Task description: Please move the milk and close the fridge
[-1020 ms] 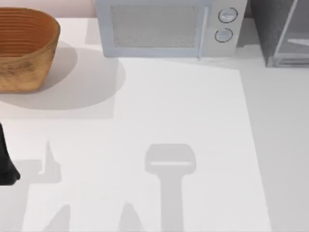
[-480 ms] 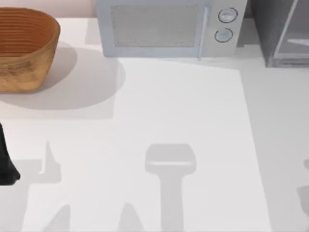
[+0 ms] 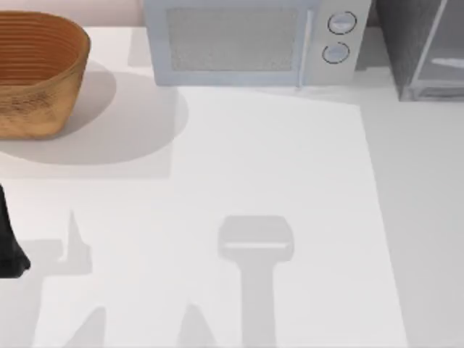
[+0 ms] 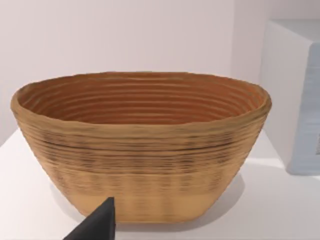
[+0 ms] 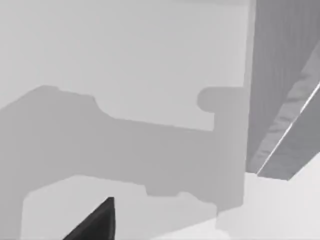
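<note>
Ahead, the fridge (image 5: pixel 285 100) faces the right jaws.

Left arm (image 3: pixel 10 246) low at table's left edge.

We see a basket (image 3: pixel 36 72) at the upper left of the top view, tan outside and orange-brown within, ribbed in fine horizontal bands. The microwave (image 3: pixel 254 42) at top centre is white with a speckled grey door panel and two round pale knobs. The fridge (image 3: pixel 424 47) at upper right is dark speckled grey. The surface (image 3: pixel 290 181) is white with soft grey shadows.
</note>
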